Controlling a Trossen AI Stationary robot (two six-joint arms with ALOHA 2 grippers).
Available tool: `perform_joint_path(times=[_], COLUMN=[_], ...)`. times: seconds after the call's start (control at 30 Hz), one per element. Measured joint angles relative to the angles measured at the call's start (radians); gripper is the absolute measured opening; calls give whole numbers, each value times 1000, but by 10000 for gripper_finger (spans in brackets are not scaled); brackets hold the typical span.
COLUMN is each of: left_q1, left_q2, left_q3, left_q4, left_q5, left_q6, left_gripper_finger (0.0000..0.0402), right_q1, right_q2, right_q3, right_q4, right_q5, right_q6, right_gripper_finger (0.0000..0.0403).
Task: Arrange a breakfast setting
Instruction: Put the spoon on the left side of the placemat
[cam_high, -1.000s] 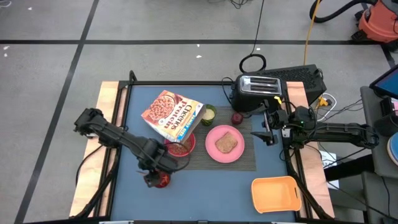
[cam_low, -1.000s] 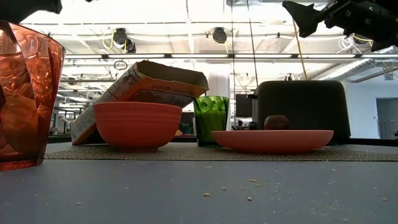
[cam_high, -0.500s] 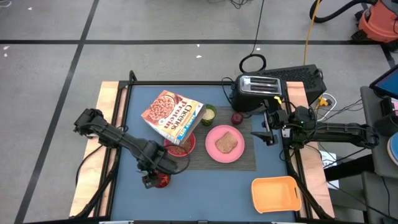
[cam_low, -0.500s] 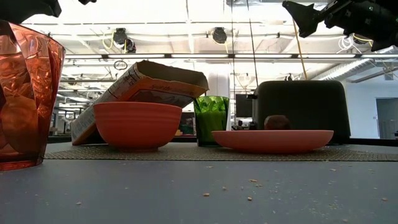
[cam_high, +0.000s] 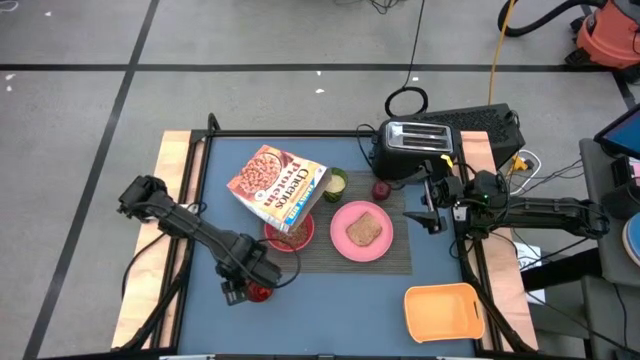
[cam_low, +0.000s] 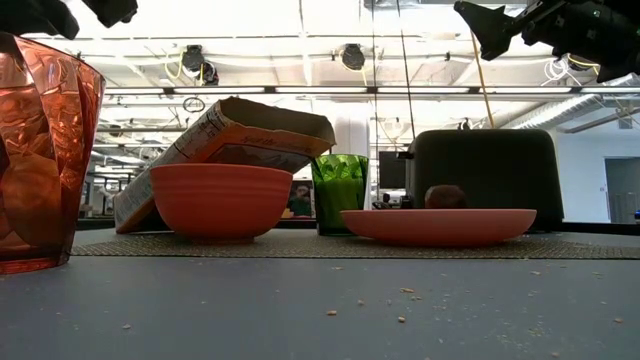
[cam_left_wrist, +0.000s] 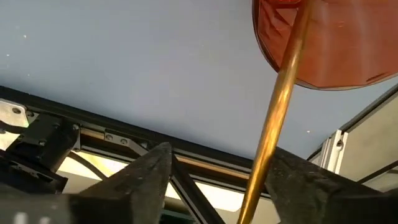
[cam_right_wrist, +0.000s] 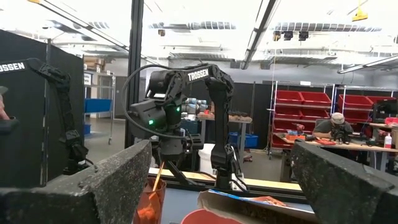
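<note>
Since the earlier frame, the left end effector (cam_high: 238, 293) is drifting toward the desk's (cam_high: 340, 300) near-left corner, fingers parted around a spoon (cam_left_wrist: 273, 118) standing in the red cup (cam_high: 260, 291). Bowl (cam_high: 290, 234) and plate (cam_high: 361, 231) are sitting on the placemat (cam_high: 395, 262). Right end effector (cam_high: 432, 208) is hovering beside the toaster (cam_high: 410, 150), wide open, holding nothing.

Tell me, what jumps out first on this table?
The Cheerios box tilts over the bowl on the striped placemat, next to a pink plate with toast. At the near left, the left gripper hovers at a red glass with a golden rod between its fingers. An orange tray sits at the near right.
</note>
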Motion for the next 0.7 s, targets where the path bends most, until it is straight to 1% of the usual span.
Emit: perform_joint_path(times=[0.17, 0.37, 0.5, 0.7], left_q1=[1, 1, 1, 1], left_q2=[0, 0, 0, 0], left_q3=[0, 0, 0, 0], left_q4=[1, 1, 0, 1], left_q5=[1, 32, 53, 79], left_q6=[7, 21, 23, 23], left_gripper_finger=[189, 125, 92, 58], right_q1=[0, 0, 0, 0], right_q2=[0, 0, 0, 0], right_q3=[0, 0, 0, 0], right_q4=[0, 0, 0, 0], right_q5=[0, 0, 0, 0], right_q6=[0, 0, 0, 0], right_gripper_finger=[370, 370, 370, 370])
